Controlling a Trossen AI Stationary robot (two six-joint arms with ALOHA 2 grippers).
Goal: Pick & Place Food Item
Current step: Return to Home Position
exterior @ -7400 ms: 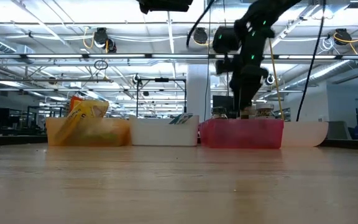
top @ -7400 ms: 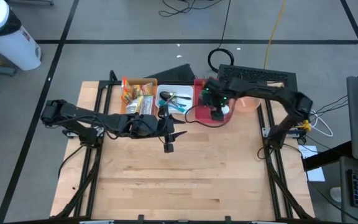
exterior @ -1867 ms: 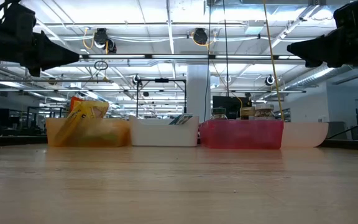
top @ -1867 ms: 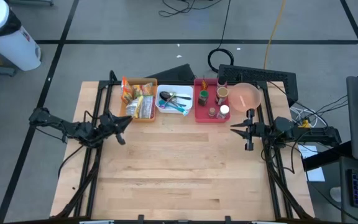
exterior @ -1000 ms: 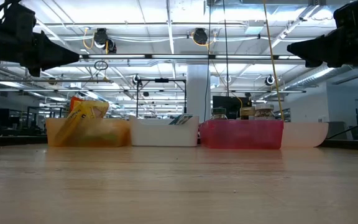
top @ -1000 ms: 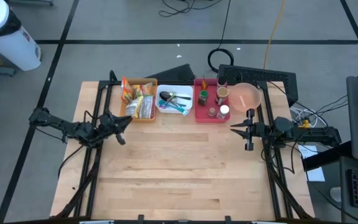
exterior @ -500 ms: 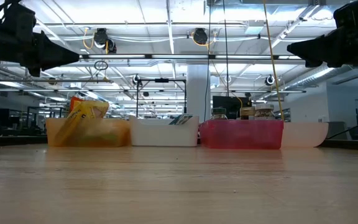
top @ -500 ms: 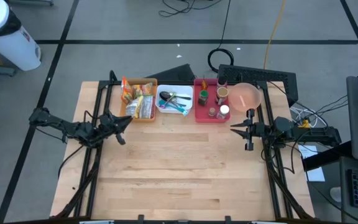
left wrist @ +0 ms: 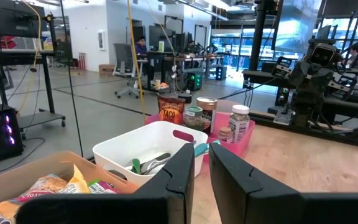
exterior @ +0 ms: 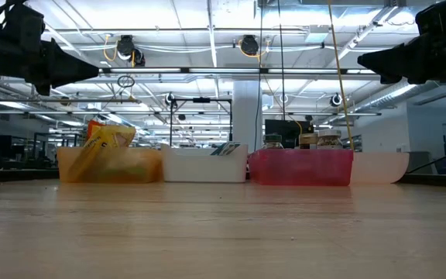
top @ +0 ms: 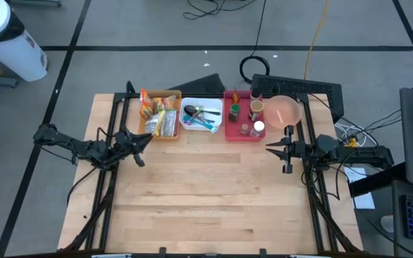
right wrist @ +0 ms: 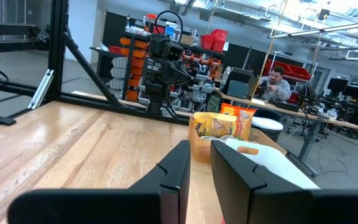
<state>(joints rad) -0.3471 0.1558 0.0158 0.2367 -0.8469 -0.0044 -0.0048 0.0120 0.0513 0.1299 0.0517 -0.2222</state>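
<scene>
Three bins stand side by side along the far edge of the table (top: 206, 201): the left bin (exterior: 126, 167), the middle bin (exterior: 204, 164) and the right bin (exterior: 300, 167). A bowl (top: 284, 111) sits just right of the right bin. Packets (top: 158, 113) lie in the left bin and spoons (top: 201, 115) in the middle bin. Bottles (top: 253, 110) stand in the right bin. The left gripper (top: 148, 139) hangs above the table's left side, in front of the left bin. The right gripper (top: 269, 148) hangs above the right side, in front of the bowl.

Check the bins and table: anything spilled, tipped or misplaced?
Nothing stands out. Bottles stand upright in the red bin, utensils lie in the white bin, snack packets in the orange bin; left end effector and right end effector wait aside.
</scene>
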